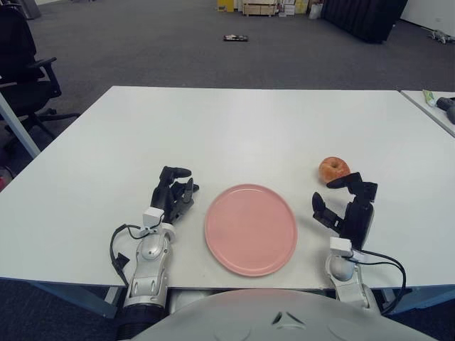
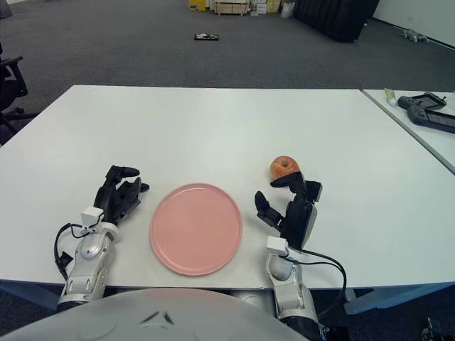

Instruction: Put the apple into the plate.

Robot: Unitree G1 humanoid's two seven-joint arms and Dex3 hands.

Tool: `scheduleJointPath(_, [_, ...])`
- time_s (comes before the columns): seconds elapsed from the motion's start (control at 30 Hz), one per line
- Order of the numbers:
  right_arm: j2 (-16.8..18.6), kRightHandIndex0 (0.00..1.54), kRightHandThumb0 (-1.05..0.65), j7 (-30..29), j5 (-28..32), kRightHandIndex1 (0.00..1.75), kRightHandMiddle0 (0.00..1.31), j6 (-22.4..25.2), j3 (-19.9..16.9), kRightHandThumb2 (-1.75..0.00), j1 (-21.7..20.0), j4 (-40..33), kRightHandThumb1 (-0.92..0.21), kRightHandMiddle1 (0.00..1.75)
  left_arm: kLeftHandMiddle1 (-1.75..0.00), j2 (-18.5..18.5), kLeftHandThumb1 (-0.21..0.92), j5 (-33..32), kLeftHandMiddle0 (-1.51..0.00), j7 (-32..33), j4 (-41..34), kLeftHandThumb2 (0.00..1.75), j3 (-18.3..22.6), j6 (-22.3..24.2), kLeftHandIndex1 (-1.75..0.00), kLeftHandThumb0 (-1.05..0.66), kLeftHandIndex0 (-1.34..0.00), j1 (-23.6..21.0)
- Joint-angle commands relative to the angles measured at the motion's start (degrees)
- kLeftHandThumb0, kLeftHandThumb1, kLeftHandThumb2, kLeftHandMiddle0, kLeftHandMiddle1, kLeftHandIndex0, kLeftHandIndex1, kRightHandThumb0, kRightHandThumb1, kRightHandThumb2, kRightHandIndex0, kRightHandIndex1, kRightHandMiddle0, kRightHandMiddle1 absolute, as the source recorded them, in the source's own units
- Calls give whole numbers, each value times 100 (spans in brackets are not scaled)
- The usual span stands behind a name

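Observation:
A red-orange apple [image 1: 333,170] stands on the white table [image 1: 234,128], to the right of and a little beyond a pink plate [image 1: 251,228]. The plate is bare. My right hand [image 1: 346,202] is just on the near side of the apple, fingers spread open and holding nothing; one fingertip [image 1: 336,182] is close to the apple, apart from it. My left hand [image 1: 173,193] shows left of the plate with fingers loosely relaxed, empty.
A second table [image 1: 434,106] stands at the right with a dark tool [image 2: 426,111] and a small green-white tube [image 1: 429,97] on it. A black office chair [image 1: 25,71] is at the far left. Boxes and a small object lie on the grey floor beyond.

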Motion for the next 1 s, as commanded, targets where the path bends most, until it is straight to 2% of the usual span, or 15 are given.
scheduleJointPath(0.0, [-415,111,-43,-745,-586,175,48,-31,33,-111,-376,338,-49,175,-131,24,87,7,-54,-8,111,61,8,1,-175,-35,-22,-49])
scheduleJointPath(0.13, [-573,111,-42,-1430,-975,175,47,44,207,-110,-500,391,-50,175,-131,4,86,-7,-55,4,113,61,10,23,-175,-35,-23,-58])
scheduleJointPath(0.3, [-690,108,-42,-1892,-1120,175,47,155,406,-109,-604,442,-50,175,-131,-2,86,-4,-55,10,117,62,8,24,-175,-35,-23,-63])
scheduleJointPath(0.33, [-708,103,-42,-1940,-1120,175,46,178,440,-108,-619,449,-52,175,-131,-2,86,1,-55,12,119,62,7,23,-175,-35,-23,-65])
scheduleJointPath(0.43, [-755,73,-40,-1904,-1022,175,39,284,525,-96,-649,483,-61,175,-130,-1,85,17,-55,20,117,63,1,37,-175,-35,-23,-67])
scheduleJointPath(0.47, [-767,57,-39,-1801,-975,175,34,386,544,-86,-640,479,-68,175,-130,0,85,19,-55,21,117,63,-1,44,-175,-35,-23,-68])
scheduleJointPath(0.5, [-779,41,-37,-1733,-942,167,28,461,562,-75,-633,474,-76,175,-130,1,86,21,-54,21,117,61,-1,48,-175,-35,-23,-68])
scheduleJointPath(0.53, [-784,36,-37,-1624,-925,165,26,598,571,-71,-609,442,-80,175,-130,1,86,21,-54,20,122,61,-1,48,-175,-35,-23,-70])
scheduleJointPath(0.6, [-802,17,-36,-1512,-893,147,21,763,598,-61,-583,393,-87,175,-130,-1,87,22,-53,21,129,60,-2,46,-175,-35,-22,-73])
scheduleJointPath(0.63, [-808,15,-36,-1389,-881,144,20,903,604,-59,-557,341,-88,175,-130,-4,87,23,-53,22,133,60,-2,41,-175,-35,-22,-74])
scheduleJointPath(0.7, [-821,6,-54,-1151,-857,115,8,1174,617,-73,-513,233,-90,133,-130,-9,88,26,-52,26,139,59,-1,30,-175,-35,-22,-75])
scheduleJointPath(0.73, [-810,5,-57,-988,-838,110,7,1341,624,-74,-470,159,-91,126,-130,-14,88,27,-52,31,133,59,-2,32,-175,-35,-22,-75])
scheduleJointPath(0.8, [-787,2,-69,-691,-747,77,3,1592,635,-73,-400,25,-92,99,-130,-20,88,32,-53,36,123,58,-2,36,-175,-35,-22,-75])
scheduleJointPath(0.97, [-763,0,-84,170,-408,19,0,2125,657,-57,-216,-356,-89,59,-130,-31,87,43,-54,42,104,61,-10,57,-175,-35,-22,-75])
